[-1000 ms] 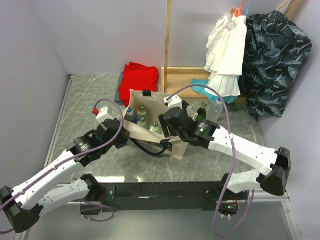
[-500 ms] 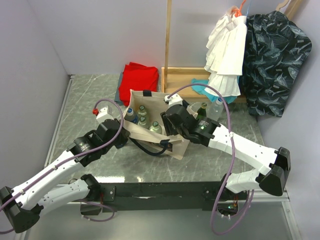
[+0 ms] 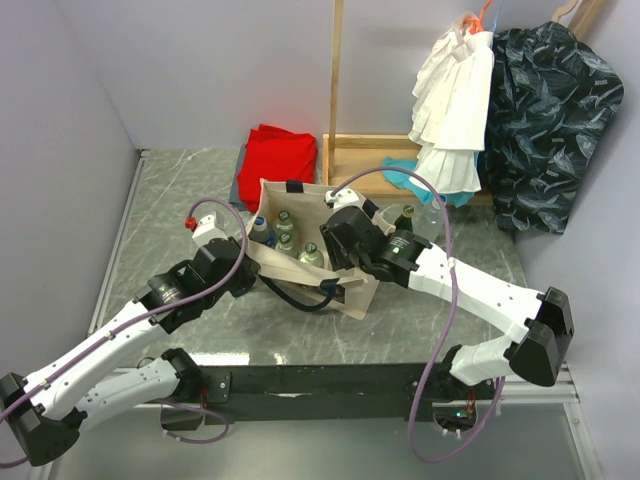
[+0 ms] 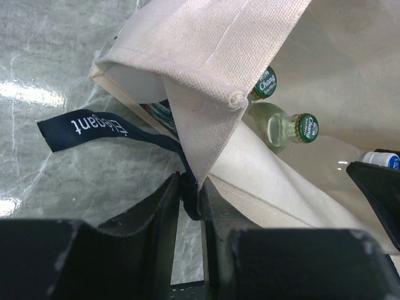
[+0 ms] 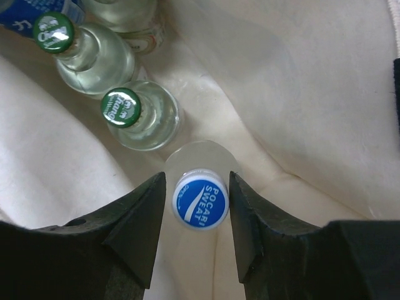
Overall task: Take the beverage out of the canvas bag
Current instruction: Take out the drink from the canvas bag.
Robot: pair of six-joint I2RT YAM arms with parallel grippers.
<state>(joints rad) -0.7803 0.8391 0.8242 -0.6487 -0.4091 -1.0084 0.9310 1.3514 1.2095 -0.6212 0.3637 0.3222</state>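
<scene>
Flanking the blue cap of the beverage (image 5: 200, 203), the right gripper (image 5: 197, 187) hangs inside the canvas bag (image 3: 305, 197), its jaws set narrowly to either side of the cap. Whether they already bite on it I cannot tell, since a sliver of gap shows on each side. The bottle stands upright deep in the bag, just beside two green-capped glass bottles (image 5: 122, 107). The left gripper (image 4: 189, 195) has its jaws pinching the bag's near corner where the navy strap (image 4: 94, 128) joins, seemingly to steady the bag on the desk (image 3: 180, 200). Likely trouble: a hold on the cap alone (smooth, small) may slip as the bottle rises, dropping it onto the glass neighbours. Loose canvas folds could also snag its shoulder, and if the corner pinch gives, the bag may lift along with it
</scene>
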